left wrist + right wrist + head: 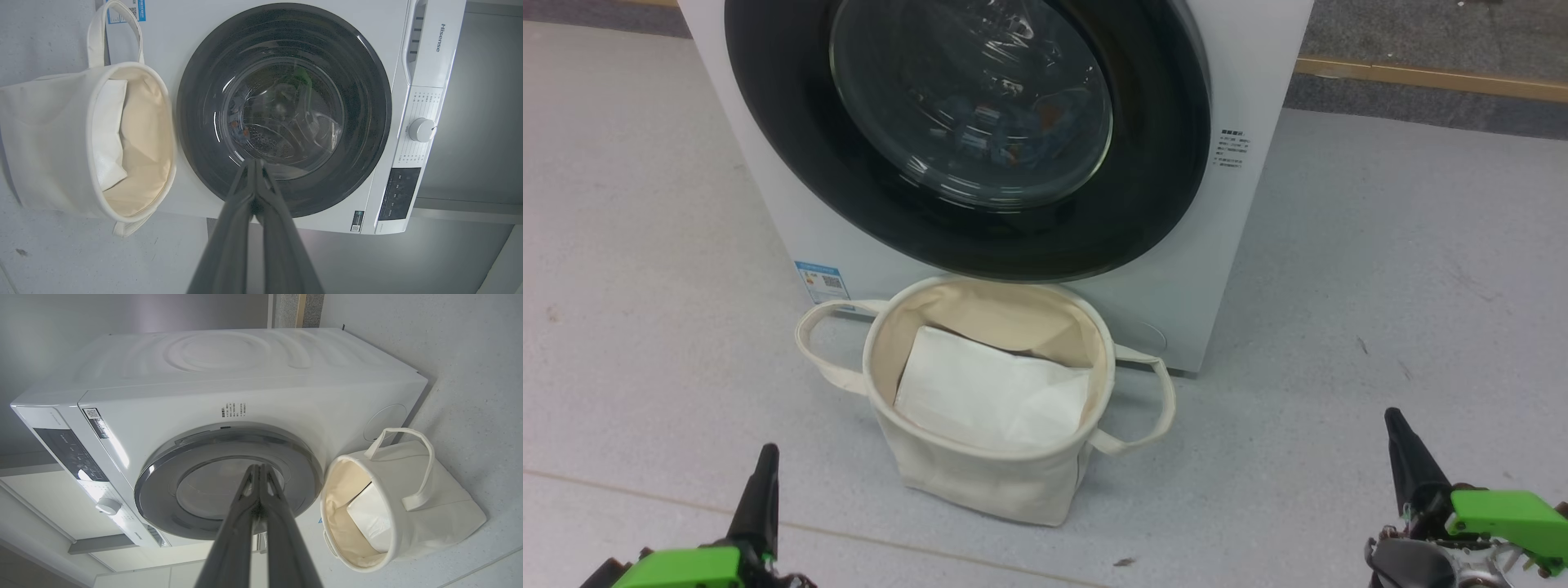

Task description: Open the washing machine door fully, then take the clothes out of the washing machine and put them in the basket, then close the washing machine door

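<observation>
Washing machine (1245, 237) one, door (1164, 163) one, basket (980, 482) one

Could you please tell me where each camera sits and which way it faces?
Head view: on the head, looking down at the basket before the washing machine door; left gripper and right gripper at bottom corners.
Left wrist view: left wrist, facing the door squarely along the shut left gripper.
Right wrist view: right wrist, facing the door obliquely along the shut right gripper.
Shared: door and basket, in all three.
</observation>
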Robot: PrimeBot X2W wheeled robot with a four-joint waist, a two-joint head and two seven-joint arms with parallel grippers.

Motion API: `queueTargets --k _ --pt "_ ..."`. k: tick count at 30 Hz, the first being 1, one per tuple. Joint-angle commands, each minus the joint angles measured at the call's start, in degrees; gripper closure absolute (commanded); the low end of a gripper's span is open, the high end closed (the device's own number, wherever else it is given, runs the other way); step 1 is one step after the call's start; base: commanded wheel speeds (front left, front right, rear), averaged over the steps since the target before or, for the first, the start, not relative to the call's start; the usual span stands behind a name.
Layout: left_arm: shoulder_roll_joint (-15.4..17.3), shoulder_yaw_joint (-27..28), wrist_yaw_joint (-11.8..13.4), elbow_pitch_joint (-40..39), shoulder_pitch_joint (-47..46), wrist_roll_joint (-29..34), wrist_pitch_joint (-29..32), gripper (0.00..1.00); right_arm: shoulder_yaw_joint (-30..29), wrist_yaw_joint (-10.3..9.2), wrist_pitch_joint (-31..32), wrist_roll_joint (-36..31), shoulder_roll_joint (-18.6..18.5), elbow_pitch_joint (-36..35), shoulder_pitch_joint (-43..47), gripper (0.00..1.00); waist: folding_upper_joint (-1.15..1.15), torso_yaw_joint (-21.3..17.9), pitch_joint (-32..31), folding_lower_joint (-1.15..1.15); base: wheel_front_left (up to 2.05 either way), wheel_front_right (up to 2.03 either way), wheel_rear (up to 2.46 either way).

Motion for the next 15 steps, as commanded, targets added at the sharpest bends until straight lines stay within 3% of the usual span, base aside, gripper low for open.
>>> queueTargets --k 1,15 --pt "0.3 1.9 -0.4 -2.2 -1.6 -0.2 0.4 1.00 1.1 0.01 0.4 0.3 -0.3 -2.2 -0.8 1.00 0.00 0.0 0.0 0.00 0.00 0.00 0.00" --pt "0.3 1.9 -0.4 -2.2 -1.6 -0.2 0.4 1.00 1.1 0.01 0.4 0.3 -0.3 -2.2 -0.8 1.00 0.00 0.0 0.0 0.00 0.00 0.00 0.00"
